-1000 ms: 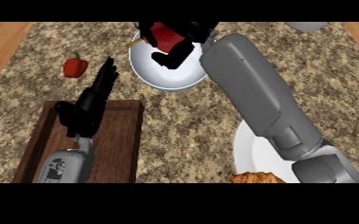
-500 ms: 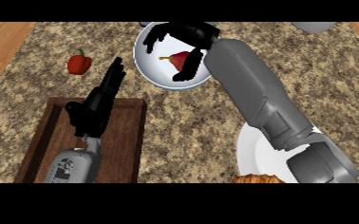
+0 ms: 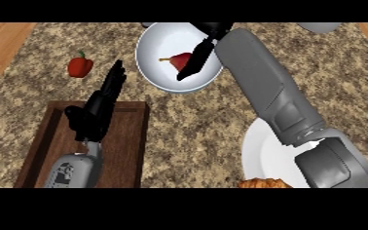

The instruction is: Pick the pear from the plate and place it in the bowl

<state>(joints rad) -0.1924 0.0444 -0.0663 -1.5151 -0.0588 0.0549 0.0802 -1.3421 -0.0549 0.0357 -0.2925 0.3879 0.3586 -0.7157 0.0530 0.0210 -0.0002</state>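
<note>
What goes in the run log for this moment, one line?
pear: in bowl | right hand: open above bowl, pear released | left hand: open, resting over wooden tray | plate: pear gone

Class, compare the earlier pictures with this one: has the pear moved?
Yes. The pear was held in the right hand above the bowl's far rim; it now lies inside the bowl, and the hand's fingers have opened beside it.
</note>
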